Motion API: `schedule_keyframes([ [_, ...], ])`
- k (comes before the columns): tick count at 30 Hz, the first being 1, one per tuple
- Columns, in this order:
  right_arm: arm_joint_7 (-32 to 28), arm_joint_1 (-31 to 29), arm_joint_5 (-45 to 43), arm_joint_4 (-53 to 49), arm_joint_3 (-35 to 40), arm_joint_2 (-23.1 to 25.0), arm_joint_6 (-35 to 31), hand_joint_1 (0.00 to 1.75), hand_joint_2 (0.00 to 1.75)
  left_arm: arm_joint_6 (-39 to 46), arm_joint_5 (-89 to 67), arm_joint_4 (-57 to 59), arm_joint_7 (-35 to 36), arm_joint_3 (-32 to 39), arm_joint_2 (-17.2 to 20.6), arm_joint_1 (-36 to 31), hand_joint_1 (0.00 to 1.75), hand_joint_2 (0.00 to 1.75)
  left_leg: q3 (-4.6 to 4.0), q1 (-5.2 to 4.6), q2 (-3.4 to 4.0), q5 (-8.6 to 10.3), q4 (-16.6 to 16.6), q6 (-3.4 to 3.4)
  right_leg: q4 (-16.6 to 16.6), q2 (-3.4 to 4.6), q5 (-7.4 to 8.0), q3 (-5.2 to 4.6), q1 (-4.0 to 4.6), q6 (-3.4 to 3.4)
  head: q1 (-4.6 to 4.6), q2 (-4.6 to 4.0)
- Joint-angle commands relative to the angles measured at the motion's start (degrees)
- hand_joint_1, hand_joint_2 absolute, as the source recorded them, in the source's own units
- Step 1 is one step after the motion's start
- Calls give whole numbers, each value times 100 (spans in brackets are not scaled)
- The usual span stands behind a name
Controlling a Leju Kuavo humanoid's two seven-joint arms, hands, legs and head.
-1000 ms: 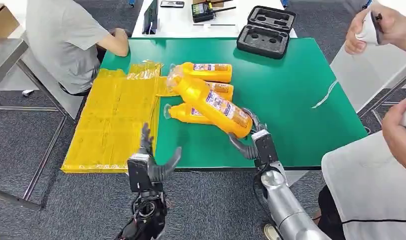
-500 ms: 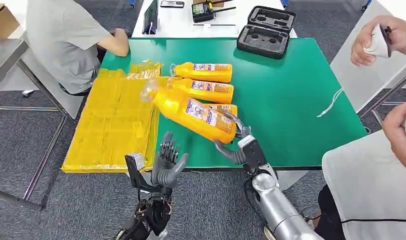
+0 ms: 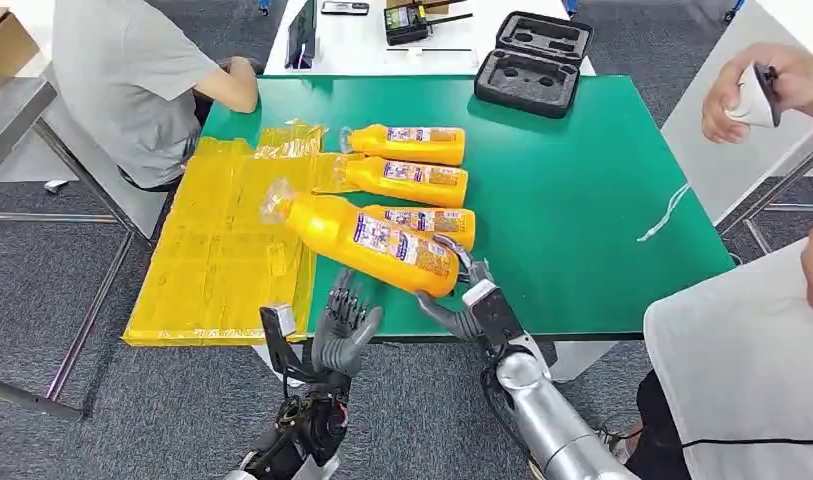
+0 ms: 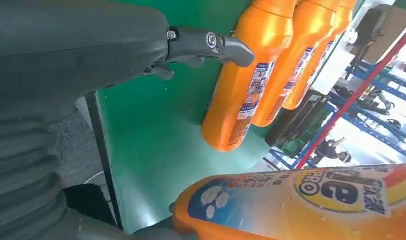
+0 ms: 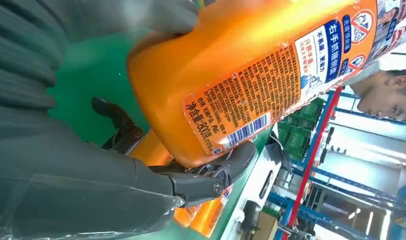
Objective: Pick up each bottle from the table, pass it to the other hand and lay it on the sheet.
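Observation:
My right hand [image 3: 469, 300] grips the base of an orange bottle [image 3: 367, 237], held above the table's front edge with its clear cap pointing left over the yellow sheet [image 3: 222, 240]. The right wrist view shows the same held bottle [image 5: 250, 75] with my right hand's fingers [image 5: 210, 177] wrapped round it. My left hand [image 3: 344, 325] is raised with fingers apart just below and left of the held bottle [image 4: 300, 205], holding nothing. Three more orange bottles lie on the green table: a far bottle [image 3: 407, 144], a middle bottle [image 3: 410, 180], and a near bottle [image 3: 427, 222] partly behind the held one.
A black foam-lined case [image 3: 532, 62] sits open at the table's far edge. A person in grey [image 3: 132, 70] sits at the far left corner. Another person's hands [image 3: 757, 85] hold a white object at the right. A white string [image 3: 662, 205] lies near the right edge.
My right hand has carried the bottle leftward, cap now over the sheet's edge. My left hand has lowered and turned toward the bottle.

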Motion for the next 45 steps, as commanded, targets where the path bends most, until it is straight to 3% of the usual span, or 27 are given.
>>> schedule_keyframes([
  [1,9,-210,-79,173,337,-39,142,175,175,-587,464,193,35,230,135,-200,0,175,19,9,12,-9,1,-13,-2,11,-4,17,10,-13,0,0],
  [14,9,-133,-141,370,346,-2,271,175,175,-1030,790,-1004,11,702,105,332,0,175,20,6,13,-9,-2,-11,-4,12,-4,18,6,-11,2,0],
  [19,9,-52,-157,346,336,48,365,175,175,-1415,1119,-1077,11,847,108,418,0,175,23,6,14,-10,-4,-11,-5,13,-5,21,7,-11,0,0],
  [45,9,-187,-205,627,298,289,715,175,175,-1709,1034,-909,11,836,53,260,0,175,13,4,7,-5,-2,-8,-1,6,-3,12,5,-8,0,0],
])
